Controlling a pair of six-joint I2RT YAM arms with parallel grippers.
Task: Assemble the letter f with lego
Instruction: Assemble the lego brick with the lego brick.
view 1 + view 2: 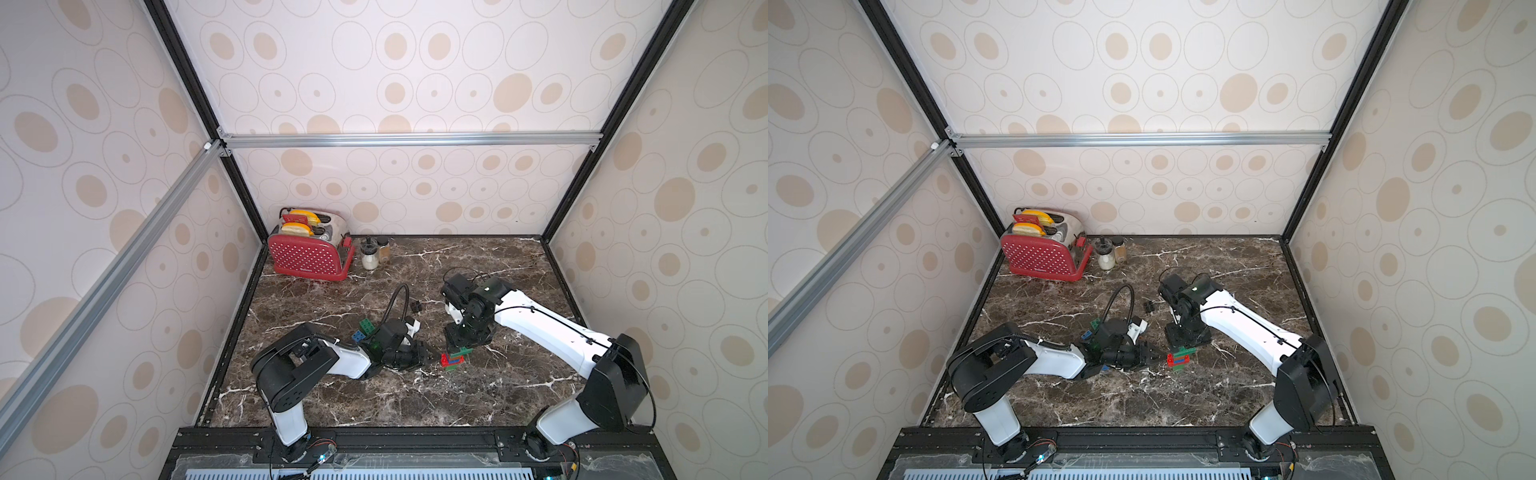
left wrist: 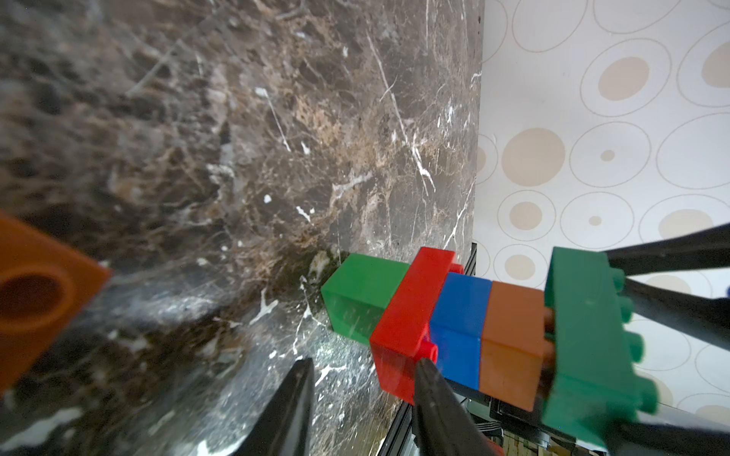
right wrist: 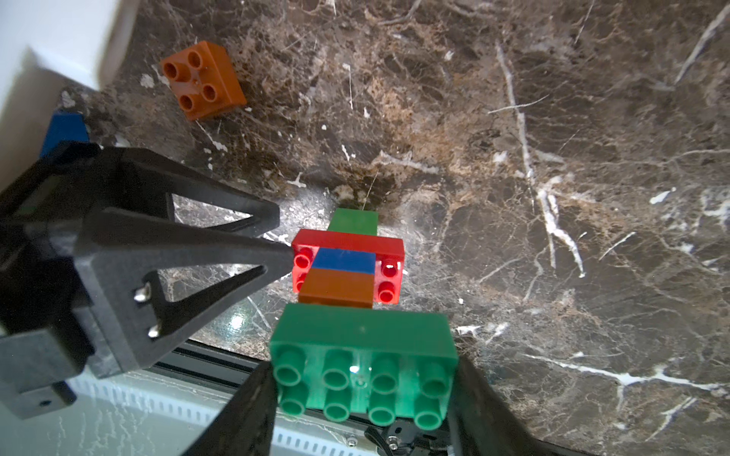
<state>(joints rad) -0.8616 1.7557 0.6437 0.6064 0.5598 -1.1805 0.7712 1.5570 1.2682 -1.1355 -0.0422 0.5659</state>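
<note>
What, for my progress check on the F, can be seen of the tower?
The tower stands upright on the marble table: glossy studded plastic, bottom up a square green brick, oblong red, square blue, square orange, and an oblong green cap. The right claw clamps the cap's ends from above; a left claw fingertip touches the red brick's end.

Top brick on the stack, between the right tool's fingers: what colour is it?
Green; the top brick shows best in the right wrist view.

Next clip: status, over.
Right end effector shut on top green brick, not yet pressed home on stack. Left end effector partly open, fingertip against red brick. Loose orange brick lies clear.
</note>
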